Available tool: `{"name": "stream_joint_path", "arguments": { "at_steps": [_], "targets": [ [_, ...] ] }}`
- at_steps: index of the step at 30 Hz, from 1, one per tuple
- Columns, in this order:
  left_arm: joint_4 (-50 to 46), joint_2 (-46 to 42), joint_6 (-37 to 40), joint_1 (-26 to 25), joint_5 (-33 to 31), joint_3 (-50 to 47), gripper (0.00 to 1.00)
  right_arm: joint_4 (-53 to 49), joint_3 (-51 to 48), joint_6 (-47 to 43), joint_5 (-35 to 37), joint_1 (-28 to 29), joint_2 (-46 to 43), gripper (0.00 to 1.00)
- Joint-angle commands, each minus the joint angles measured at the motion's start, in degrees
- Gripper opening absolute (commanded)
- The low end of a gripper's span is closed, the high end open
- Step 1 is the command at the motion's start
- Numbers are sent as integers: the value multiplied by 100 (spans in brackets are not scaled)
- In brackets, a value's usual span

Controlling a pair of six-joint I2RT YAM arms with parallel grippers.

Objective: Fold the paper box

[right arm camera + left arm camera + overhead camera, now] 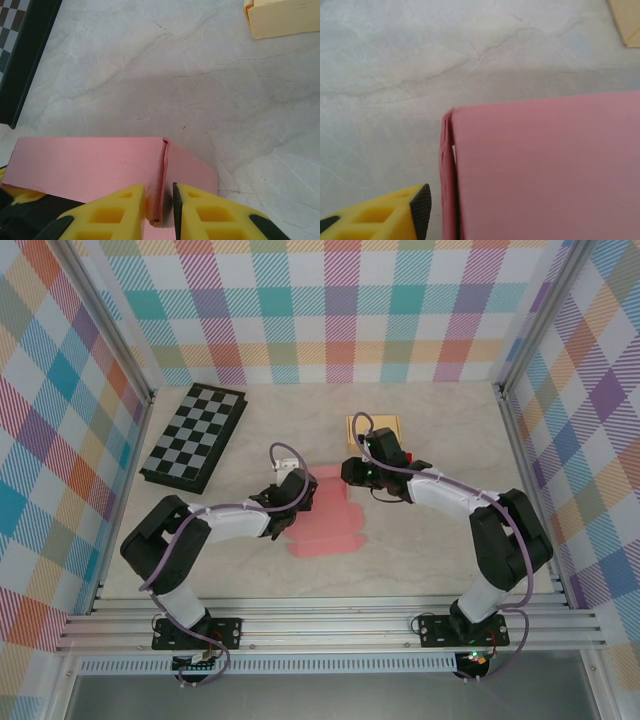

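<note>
paper box [90,165] wall pinched by right claw [160,194].

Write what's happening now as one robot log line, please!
step: folding | right gripper: shut on raised fold of pink paper box | left gripper: beside box, grip unclear

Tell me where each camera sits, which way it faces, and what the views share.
Top external: above and behind the bases, looking down at the table; both arms show.
Left wrist: on the left arm, facing the pink paper box; one left fingertip shows.
Right wrist: on the right arm, facing down; right gripper pinches the box's fold.
Shared: all three show the paper box.
</note>
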Motion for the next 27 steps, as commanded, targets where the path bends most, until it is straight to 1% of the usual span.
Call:
{"name": "stream_joint_path", "arguments": {
  "at_steps": [1,4,8,11,13,15,16,19,21,25,27],
  "targets": [
    [-181,-464,-93,-23,229,-111,61,-334,-164,39,331,54,-11,24],
    [-245,-792,-31,-27,535,-290,65,-386,-154,51,394,69,-26,24],
    [-302,-1390,53,-26,1005,-600,66,-393,-148,47,447,95,-28,24],
    [-547,-2019,-50,31,1092,-723,68,-378,-163,21,489,121,-39,24],
    [-815,-2384,-304,242,1185,-702,69,-362,-174,19,507,137,-61,24],
    [-986,-2614,-554,605,1635,-666,66,-375,-180,2,544,155,-82,24],
    [-957,-2686,-673,816,1965,-658,66,-381,-181,-13,557,159,-97,24],
    [-874,-2650,-1037,1223,2680,-567,64,-398,-181,-24,609,174,-124,24],
    [-717,-2491,-1179,1312,2949,-514,61,-401,-181,-33,623,176,-138,24],
    [-324,-2074,-1376,1361,3196,-485,57,-425,-171,-59,611,183,-133,24],
    [-148,-1934,-1465,1361,3235,-477,56,-427,-163,-77,609,192,-134,24]
  ]
}}
